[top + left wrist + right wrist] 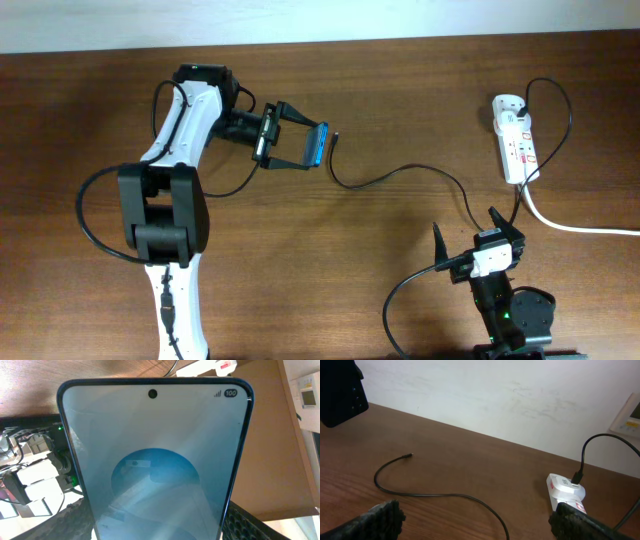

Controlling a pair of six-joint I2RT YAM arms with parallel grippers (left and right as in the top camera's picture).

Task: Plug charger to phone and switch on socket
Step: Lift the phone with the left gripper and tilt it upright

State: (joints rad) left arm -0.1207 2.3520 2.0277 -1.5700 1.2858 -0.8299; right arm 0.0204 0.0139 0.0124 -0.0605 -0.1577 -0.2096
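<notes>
Looking from above, we see the left gripper closed on the phone. Its two fingers press the phone from both sides and hold it above the table, in the left half. From there the phone shows only as a narrow blue strip. In the left wrist view the screen fills about half of the picture, pale blue with a round blue shape in the middle.

The charger lies on the wood as a thin black cable. Its small plug tip is just beside the phone in the overhead view, but it is not in the phone. In the right wrist view the tip rests free on bare wood. From the tip the cable curves, runs to the right and passes by the right gripper. A thin black cable then goes on in a big loop to a black plug that sits in the socket.

The socket lies at the far right of the table, well apart from the phone, and its thick white lead goes off the right edge. It has red marks, but we cannot tell if the switch is on or off.

The right gripper is near the front edge, its jaws spread wide and gripping nothing. The black cable runs on the table under the gap.
</notes>
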